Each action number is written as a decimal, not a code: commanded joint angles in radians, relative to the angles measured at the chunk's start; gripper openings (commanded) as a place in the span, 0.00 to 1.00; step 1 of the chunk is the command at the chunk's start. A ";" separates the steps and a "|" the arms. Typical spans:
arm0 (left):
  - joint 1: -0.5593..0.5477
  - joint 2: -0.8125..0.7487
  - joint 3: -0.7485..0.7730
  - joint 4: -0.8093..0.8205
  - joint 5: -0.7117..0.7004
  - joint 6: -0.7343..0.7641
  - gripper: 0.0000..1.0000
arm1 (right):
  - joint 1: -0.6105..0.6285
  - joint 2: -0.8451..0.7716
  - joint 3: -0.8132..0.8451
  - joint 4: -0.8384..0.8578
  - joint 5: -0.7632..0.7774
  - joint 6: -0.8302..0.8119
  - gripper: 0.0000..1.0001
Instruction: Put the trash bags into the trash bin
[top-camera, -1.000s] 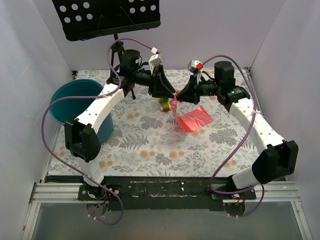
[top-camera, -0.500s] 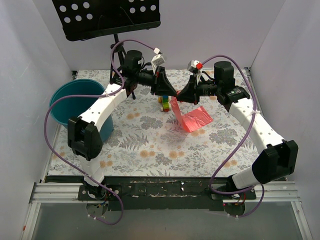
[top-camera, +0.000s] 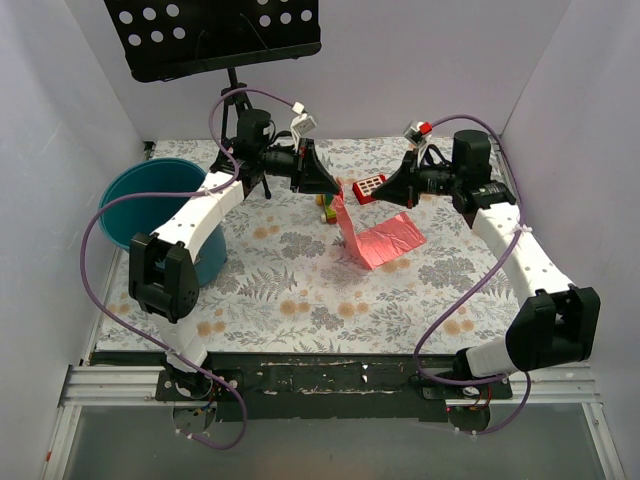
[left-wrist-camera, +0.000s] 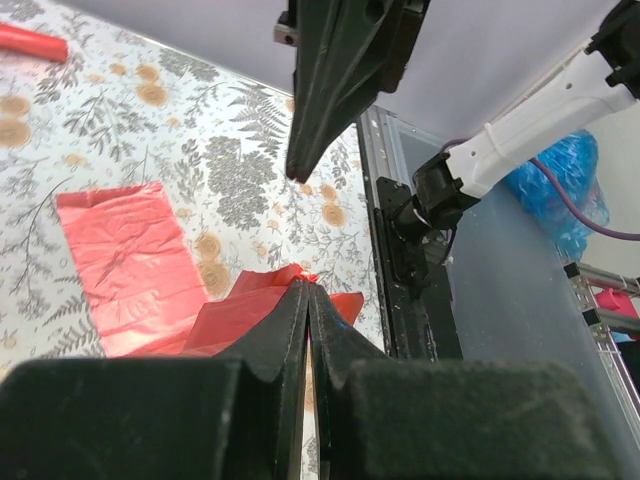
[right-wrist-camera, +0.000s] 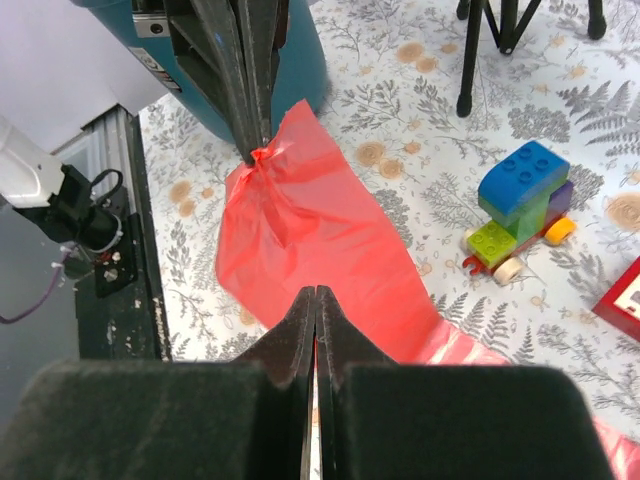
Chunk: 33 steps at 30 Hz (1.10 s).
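Trash bag (top-camera: 385, 238) is lying mostly on the counter (top-camera: 300, 290), well right of the trash bin (top-camera: 150, 190), not yet inside. Your left gripper (top-camera: 336, 193) is pinching one corner, lifting it binward. Your right gripper (top-camera: 389, 193), beyond the bag from the bin, is sitting closed, seemingly on nothing. Carrying over and dropping are remaining.

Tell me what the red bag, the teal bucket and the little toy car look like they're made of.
The trash bag: thin plastic film, glossy, seemingly translucent, crinkled and bunched. The trash bin: smooth, likely moulded plastic, even teal wall. The toy car: hard plastic bricks, studs on top.
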 joint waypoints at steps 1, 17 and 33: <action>0.013 -0.076 -0.036 0.017 -0.009 -0.032 0.00 | 0.006 -0.028 -0.021 0.110 -0.011 0.100 0.01; 0.013 -0.082 -0.068 0.121 0.033 -0.140 0.00 | 0.144 0.072 0.117 0.113 0.031 0.033 0.59; 0.016 -0.081 -0.077 0.134 0.031 -0.152 0.00 | 0.181 0.123 0.166 0.081 0.015 -0.042 0.01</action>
